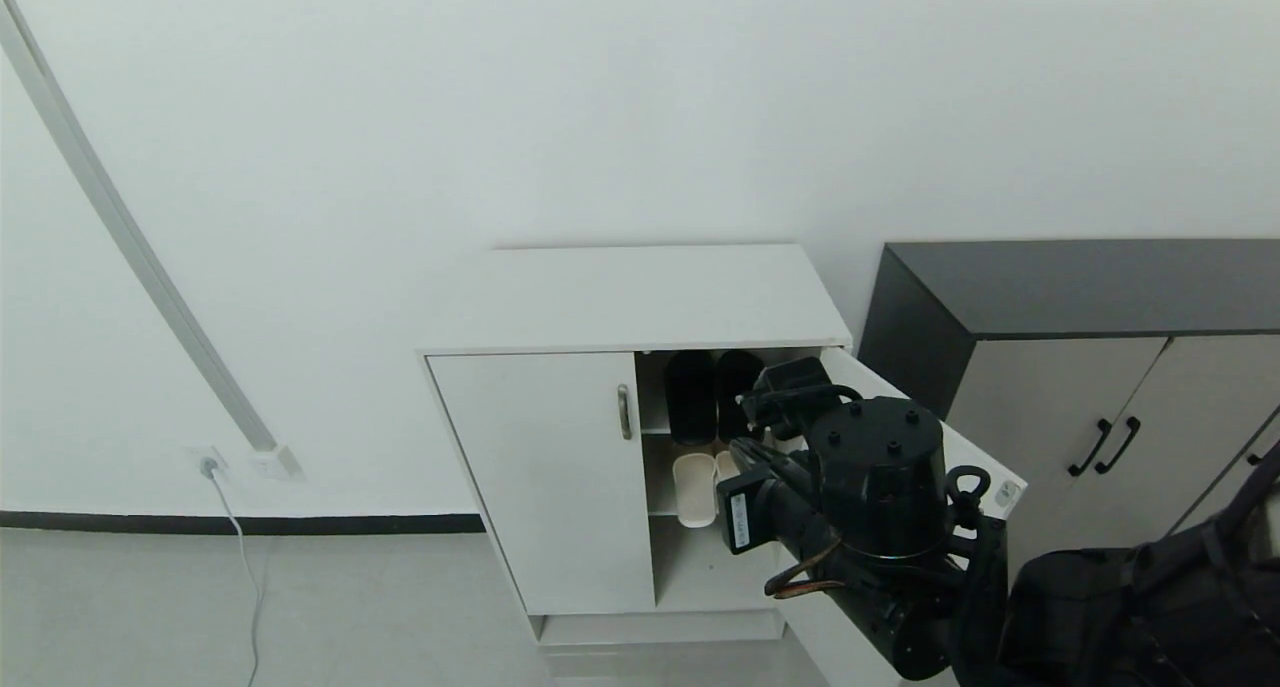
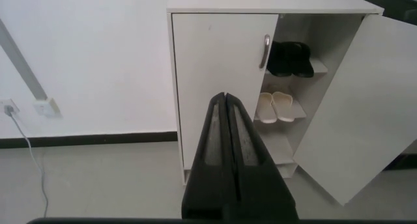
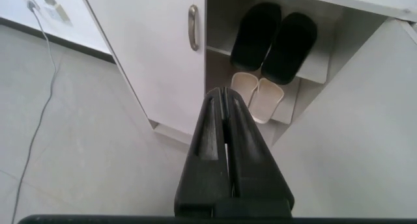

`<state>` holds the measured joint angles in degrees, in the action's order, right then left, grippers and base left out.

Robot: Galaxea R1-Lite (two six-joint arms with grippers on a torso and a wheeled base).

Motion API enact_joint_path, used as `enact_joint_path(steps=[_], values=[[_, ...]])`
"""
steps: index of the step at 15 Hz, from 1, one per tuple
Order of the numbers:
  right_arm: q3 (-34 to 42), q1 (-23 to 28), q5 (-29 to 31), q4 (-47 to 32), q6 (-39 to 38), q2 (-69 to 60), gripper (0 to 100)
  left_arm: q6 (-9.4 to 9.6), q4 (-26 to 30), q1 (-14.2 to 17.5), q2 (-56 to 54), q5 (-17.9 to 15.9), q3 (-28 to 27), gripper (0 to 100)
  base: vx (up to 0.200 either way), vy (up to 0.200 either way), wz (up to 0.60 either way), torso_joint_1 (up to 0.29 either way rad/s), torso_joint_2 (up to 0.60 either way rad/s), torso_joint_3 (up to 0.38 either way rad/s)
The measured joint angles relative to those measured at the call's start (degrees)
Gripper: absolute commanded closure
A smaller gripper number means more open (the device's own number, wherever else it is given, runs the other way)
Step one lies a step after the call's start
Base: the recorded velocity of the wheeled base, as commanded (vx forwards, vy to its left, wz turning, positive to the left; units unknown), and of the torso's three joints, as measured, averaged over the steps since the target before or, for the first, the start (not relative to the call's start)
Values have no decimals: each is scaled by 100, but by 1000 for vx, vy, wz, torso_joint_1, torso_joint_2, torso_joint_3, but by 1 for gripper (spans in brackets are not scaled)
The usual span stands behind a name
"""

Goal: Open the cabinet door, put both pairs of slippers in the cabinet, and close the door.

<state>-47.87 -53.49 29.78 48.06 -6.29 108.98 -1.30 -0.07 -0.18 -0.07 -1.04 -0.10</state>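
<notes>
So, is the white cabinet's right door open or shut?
Open: the right door swings outward, exposing black slippers above and cream slippers below.

Bright, even light, soft shadows.

I see the white cabinet point(image 1: 640, 297) standing on the grey floor point(image 1: 300, 607), its right door point(image 2: 365, 107) swung open. Its upper shelf point(image 2: 320, 67) carries the black slippers point(image 1: 712, 395) side by side; the shelf below point(image 2: 298, 112) (the middle one) holds the cream pair point(image 1: 695, 487)
</notes>
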Motion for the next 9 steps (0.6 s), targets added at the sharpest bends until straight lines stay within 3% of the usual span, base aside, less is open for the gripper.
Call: enact_joint_path(steps=[6, 9], values=[[132, 79, -160, 197, 11, -22, 100, -4, 0, 9, 0, 2, 2, 100, 0, 0, -600, 2, 0, 2], [140, 83, -168, 213, 16, -27, 100, -6, 2, 0, 0, 13, 2, 100, 0, 0, 0, 0, 0, 0]])
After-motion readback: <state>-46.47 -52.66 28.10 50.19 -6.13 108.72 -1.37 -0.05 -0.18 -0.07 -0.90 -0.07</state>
